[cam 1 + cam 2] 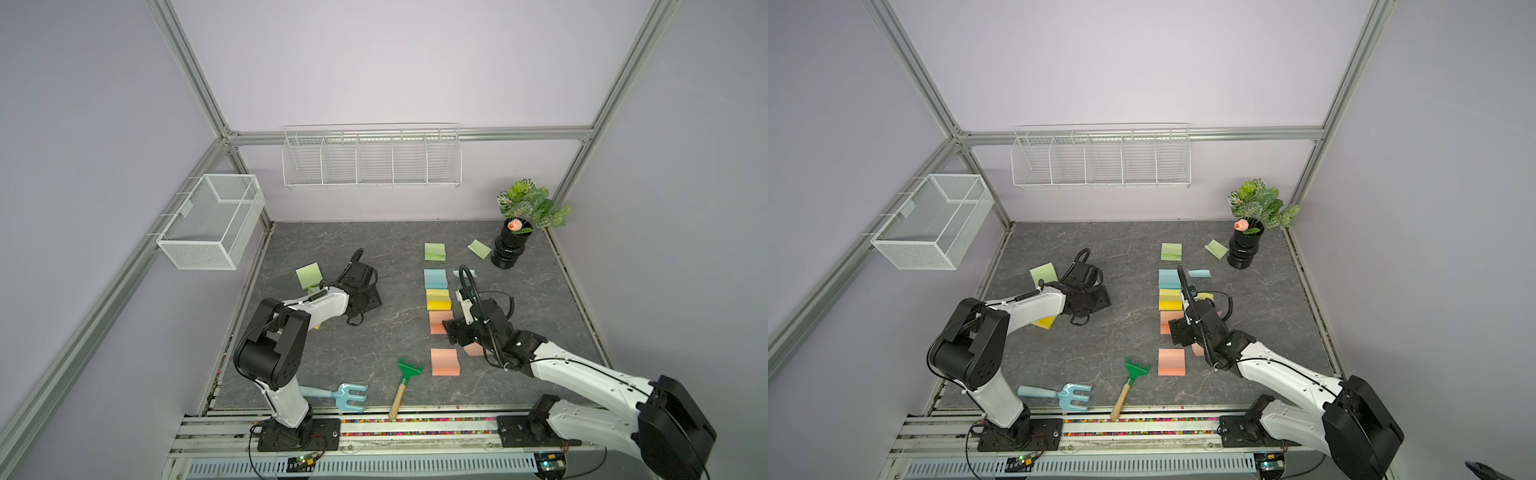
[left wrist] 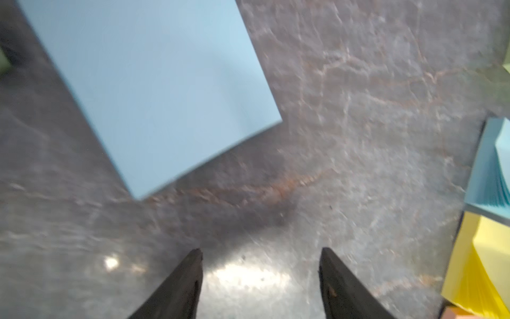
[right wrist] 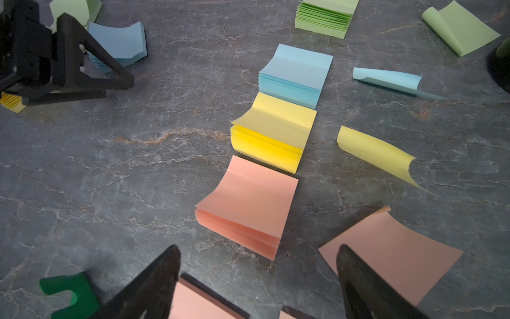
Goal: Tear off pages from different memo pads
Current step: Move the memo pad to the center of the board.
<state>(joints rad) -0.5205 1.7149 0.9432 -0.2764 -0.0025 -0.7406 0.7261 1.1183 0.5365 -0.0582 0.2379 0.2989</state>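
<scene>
- R claw [image 3: 259, 248]: jaws wide, empty, over the nearest thick salmon-orange paper memo pad [image 3: 198, 303]. Thin torn salmon paper page [image 3: 394, 256] lies close by one finger.
- L claw [image 2: 260, 252]: jaws apart, nothing btw them. Bent light-blue paper memo pad [image 2: 154, 91] near the tips; view blurred.
- Risk: pinch too deep, and several sheets or the whole pad lift, since nothing pins it.
- Risk: finger snags the loose page and drags it.

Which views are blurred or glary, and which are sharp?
Left wrist view: motion-smeared, blue memo pad soft-edged, white glare on the tabletop near the left gripper. Right wrist view: crisp on the salmon memo pad. Both top views: evenly lit, no glare.
</scene>
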